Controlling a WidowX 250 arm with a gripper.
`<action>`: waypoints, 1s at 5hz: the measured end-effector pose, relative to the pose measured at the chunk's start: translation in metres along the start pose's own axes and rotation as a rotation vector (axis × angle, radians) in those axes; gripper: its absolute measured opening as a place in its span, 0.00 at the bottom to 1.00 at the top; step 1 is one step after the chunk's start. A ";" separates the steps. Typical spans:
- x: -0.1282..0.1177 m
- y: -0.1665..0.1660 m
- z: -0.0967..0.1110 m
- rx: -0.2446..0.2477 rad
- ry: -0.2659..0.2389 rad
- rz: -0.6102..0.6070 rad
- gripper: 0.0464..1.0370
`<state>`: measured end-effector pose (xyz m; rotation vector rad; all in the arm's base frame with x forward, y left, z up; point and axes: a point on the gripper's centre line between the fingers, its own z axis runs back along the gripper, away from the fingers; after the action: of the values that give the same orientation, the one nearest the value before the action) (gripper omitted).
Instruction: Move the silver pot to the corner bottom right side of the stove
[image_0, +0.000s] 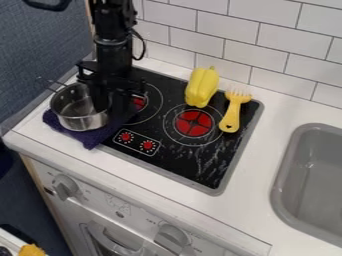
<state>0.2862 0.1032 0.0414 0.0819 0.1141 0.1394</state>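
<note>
sitting on the purple cloth (93, 138) by the stove's (200, 169) left edge, the pot (75, 111) lies mostly left of the gripper (112, 103) in the camera view, its right rim just beneath or against the black metal, though i cannot tell whether they touch. that part of the rim is hidden, as is much of the left burner (139, 103), and i cannot tell if the gripper is spread or closed. the arm (113, 42), cut off by the top edge, hangs nearly upright, gripper pointing down.
</note>
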 end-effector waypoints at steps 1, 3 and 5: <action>0.000 -0.001 -0.003 -0.005 0.009 0.009 0.11; -0.003 0.000 -0.002 -0.001 0.028 0.023 0.03; -0.005 -0.065 0.066 0.014 -0.185 -0.194 0.03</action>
<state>0.2981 0.0335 0.1019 0.0964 -0.0620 -0.0633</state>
